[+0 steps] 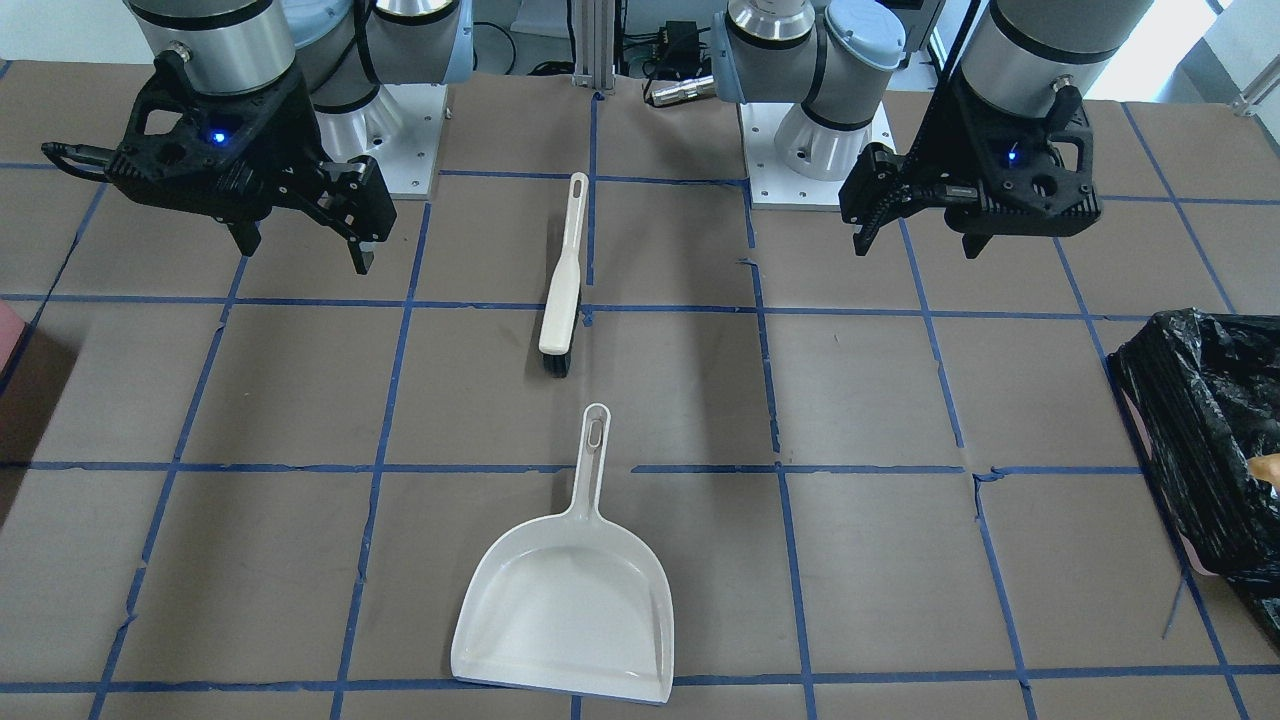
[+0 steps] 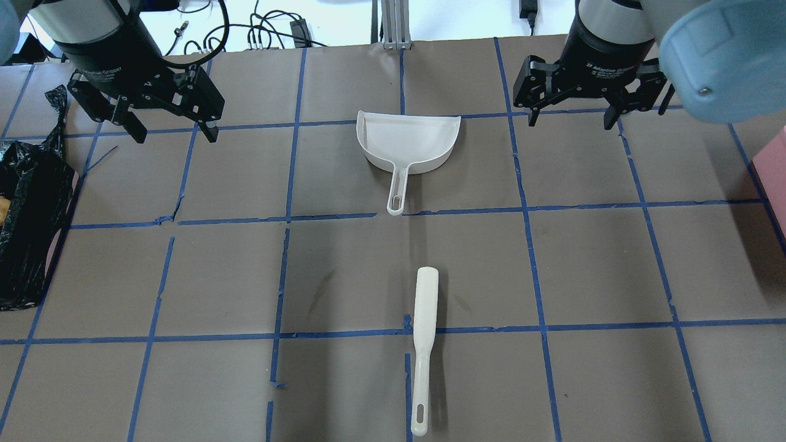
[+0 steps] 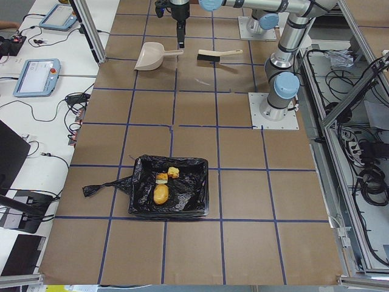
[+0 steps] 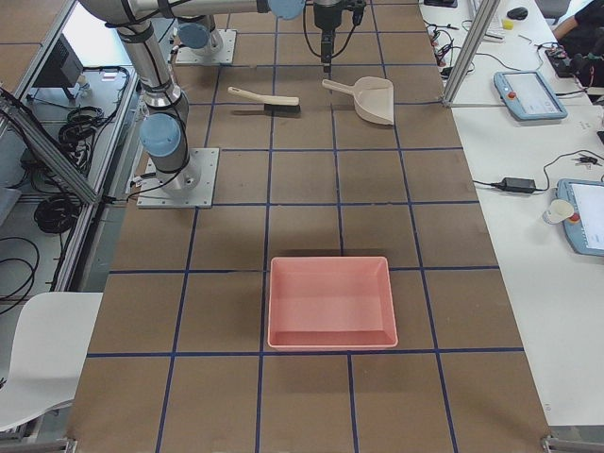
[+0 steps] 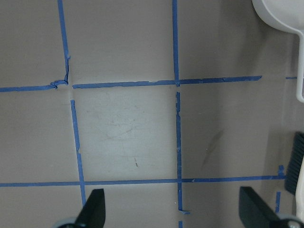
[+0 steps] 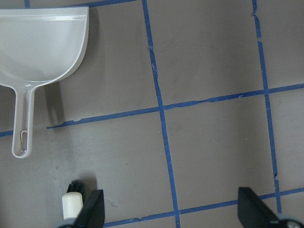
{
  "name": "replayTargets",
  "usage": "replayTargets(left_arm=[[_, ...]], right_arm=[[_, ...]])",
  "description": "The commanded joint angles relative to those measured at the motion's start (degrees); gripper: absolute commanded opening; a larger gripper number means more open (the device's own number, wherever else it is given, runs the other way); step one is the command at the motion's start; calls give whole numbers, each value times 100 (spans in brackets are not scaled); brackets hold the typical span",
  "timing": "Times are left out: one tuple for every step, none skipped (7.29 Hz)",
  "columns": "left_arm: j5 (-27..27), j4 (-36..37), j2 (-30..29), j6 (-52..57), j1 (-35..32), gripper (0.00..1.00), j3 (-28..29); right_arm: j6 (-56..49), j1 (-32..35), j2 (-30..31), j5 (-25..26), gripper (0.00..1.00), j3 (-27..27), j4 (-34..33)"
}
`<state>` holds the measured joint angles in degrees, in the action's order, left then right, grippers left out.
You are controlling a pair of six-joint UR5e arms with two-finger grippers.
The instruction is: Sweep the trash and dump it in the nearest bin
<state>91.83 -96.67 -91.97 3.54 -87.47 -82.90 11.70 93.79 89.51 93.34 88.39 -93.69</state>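
The trash lies inside the bin (image 3: 197, 204), a container lined with a crinkled black bag at the end of the worktop (image 2: 602, 264) on the robot's left. In the left side view three food pieces sit close together on the bag: a tan potato-like lump (image 3: 161, 194), a pale yellow chunk (image 3: 161, 178) just behind it, and a golden-brown bread chunk (image 3: 174, 172) beside that. No loose scraps show anywhere on the brown, blue-taped surface, so the sweeping and dumping look finished. The bin is well off to the left of the left claw (image 2: 175, 135), which makes the left arm much the nearer one to it; the right claw (image 2: 571, 120) is far across the worktop. Both claws hang above the surface with their fingers wide apart and nothing between them, and each wrist view shows only bare worktop between the fingertips. Between the two claws a white dustpan (image 2: 408, 141) rests flat, its mouth facing away from the robot and its handle pointing back toward it. Closer to the robot and nearly in line with that handle lies a white brush (image 2: 425, 319), its long axis running toward the robot, with the dark bristle end near the dustpan and apart from it. Nothing stands between the left claw and the bin. At the opposite end of the worktop sits a pink tray (image 4: 330, 261) with no bag.
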Motion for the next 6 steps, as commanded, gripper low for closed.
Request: replayTargets(left_arm=[[10, 218, 4, -29, 2, 100, -24], [28, 201, -14, -29, 2, 100, -33], [54, 209, -5, -55, 2, 100, -16], [185, 175, -14, -73, 2, 100, -42], [160, 174, -22, -82, 11, 100, -42], [151, 174, -31, -82, 11, 100, -33]], right_arm=[[-325, -194, -21, -44, 100, -15, -95], [-535, -230, -48, -140, 94, -6, -279], [-581, -265, -178, -176, 96, -6, -281], [-703, -274, -180, -455, 100, -15, -255], [-748, -309, -188, -536, 100, -6, -202], [-766, -353, -180, -536, 100, 2, 77]])
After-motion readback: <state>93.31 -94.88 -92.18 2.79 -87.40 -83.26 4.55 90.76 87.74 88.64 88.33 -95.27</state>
